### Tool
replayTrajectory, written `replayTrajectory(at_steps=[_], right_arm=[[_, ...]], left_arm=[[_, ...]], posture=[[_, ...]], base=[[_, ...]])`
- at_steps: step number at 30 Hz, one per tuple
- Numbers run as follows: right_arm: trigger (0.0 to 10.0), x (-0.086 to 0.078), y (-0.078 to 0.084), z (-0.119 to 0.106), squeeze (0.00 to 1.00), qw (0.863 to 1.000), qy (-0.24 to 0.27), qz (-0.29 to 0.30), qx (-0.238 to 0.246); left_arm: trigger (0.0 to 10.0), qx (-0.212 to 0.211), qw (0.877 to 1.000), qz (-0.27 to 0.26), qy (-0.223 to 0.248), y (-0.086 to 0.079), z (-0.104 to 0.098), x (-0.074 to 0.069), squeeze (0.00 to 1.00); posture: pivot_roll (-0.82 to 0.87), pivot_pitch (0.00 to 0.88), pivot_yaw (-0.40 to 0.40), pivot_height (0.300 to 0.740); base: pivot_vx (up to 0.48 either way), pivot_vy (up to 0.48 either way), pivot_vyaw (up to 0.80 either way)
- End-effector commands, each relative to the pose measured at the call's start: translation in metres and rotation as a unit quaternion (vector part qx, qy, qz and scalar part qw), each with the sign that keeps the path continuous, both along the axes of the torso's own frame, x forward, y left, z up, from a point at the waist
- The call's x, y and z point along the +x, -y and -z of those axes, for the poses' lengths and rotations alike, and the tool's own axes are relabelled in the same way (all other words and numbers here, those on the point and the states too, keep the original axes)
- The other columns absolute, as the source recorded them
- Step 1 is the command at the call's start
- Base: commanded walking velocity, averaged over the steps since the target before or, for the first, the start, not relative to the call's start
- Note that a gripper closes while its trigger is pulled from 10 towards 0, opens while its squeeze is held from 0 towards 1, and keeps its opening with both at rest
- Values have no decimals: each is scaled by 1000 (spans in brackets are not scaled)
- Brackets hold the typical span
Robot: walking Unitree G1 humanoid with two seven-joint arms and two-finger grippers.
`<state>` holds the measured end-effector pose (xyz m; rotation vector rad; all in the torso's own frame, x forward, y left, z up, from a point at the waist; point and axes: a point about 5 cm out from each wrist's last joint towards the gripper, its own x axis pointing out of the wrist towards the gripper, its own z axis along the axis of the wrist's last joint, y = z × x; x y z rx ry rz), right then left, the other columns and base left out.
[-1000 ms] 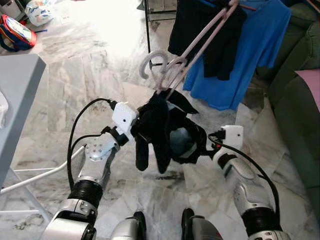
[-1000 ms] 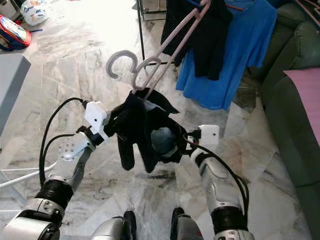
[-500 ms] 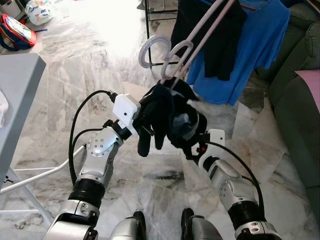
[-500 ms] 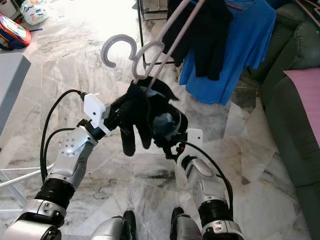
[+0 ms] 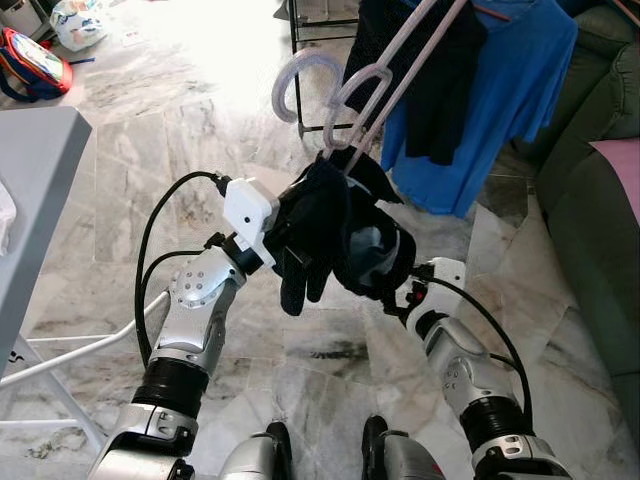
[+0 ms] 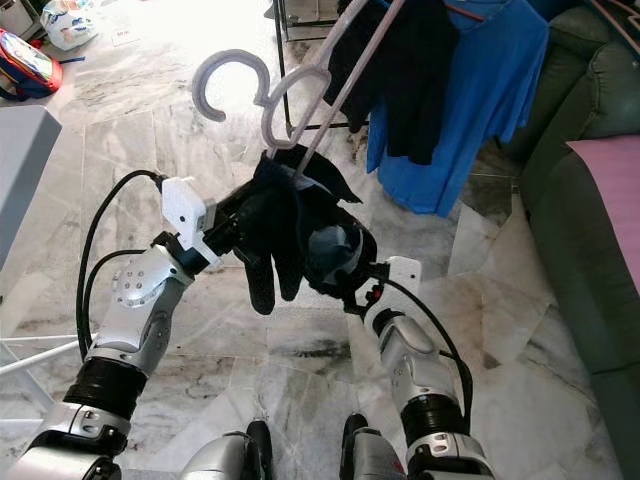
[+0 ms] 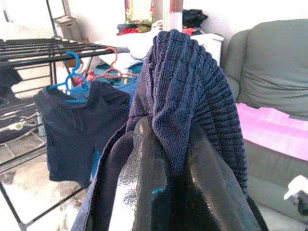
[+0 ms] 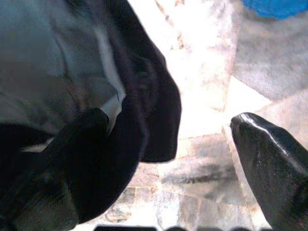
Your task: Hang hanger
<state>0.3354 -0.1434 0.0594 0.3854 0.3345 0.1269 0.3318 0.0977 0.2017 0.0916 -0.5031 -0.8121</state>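
A dark navy garment (image 5: 320, 225) with a pale lining hangs bunched in front of my chest. One pale pink hanger rises out of its top, its hook (image 5: 300, 80) curling up and to the left. My left gripper (image 7: 171, 130) is shut on a ribbed fold of the garment, and its black fingers (image 7: 144, 163) press the cloth from both sides. My right gripper (image 8: 166, 120) is open just below the garment's right side (image 5: 395, 290). One of its fingers (image 8: 82, 139) lies against the cloth and the other stands apart over the floor.
A black drying rack (image 5: 296, 50) stands ahead with a blue shirt (image 5: 520, 90) and a dark garment (image 5: 440, 95) on it. A green sofa (image 5: 600, 200) with a pink cushion lies to the right. A grey table (image 5: 40, 180) is on the left, on a marble floor.
My left arm has lifted the garment and hanger higher; the hook rose and moved slightly left. My right wrist drew in closer under the garment.
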Motion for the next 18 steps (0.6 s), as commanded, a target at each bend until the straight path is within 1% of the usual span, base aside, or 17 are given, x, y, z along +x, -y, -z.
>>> replayTrajectory(at_steps=[1, 2, 6, 11, 14, 18], right_arm=[[10000, -3, 0, 9, 0, 1000, -23, 11, 12], [10000, -3, 0, 9, 0, 1000, -23, 11, 12], [10000, 6, 0, 0, 0, 999, -14, 17, 28], [10000, 14, -4, -12, 0, 1000, 6, 0, 29], [10000, 18, -5, -18, 0, 999, 19, -8, 34], [10000, 18, -3, -17, 0, 999, 19, -5, 42]], left_arm=[[0, -12, 1000, 18, 18, 3, -10, -6, 0], [0, -12, 1000, 18, 18, 3, -10, -6, 0], [0, -16, 999, 34, 11, 6, -12, -11, 0], [0, -13, 999, 46, 4, 11, -8, -16, 0], [0, -11, 999, 52, 0, 15, -6, -19, 0], [0, -13, 998, 59, -2, 17, -6, -21, 0]], posture=[[19, 290, 41, 740], [19, 290, 41, 740], [22, 298, 44, 740], [20, 301, 42, 740], [17, 301, 39, 740], [16, 300, 36, 740]], base=[[0, 0, 0], [0, 0, 0], [0, 0, 0], [0, 0, 0], [0, 0, 0], [0, 0, 0]])
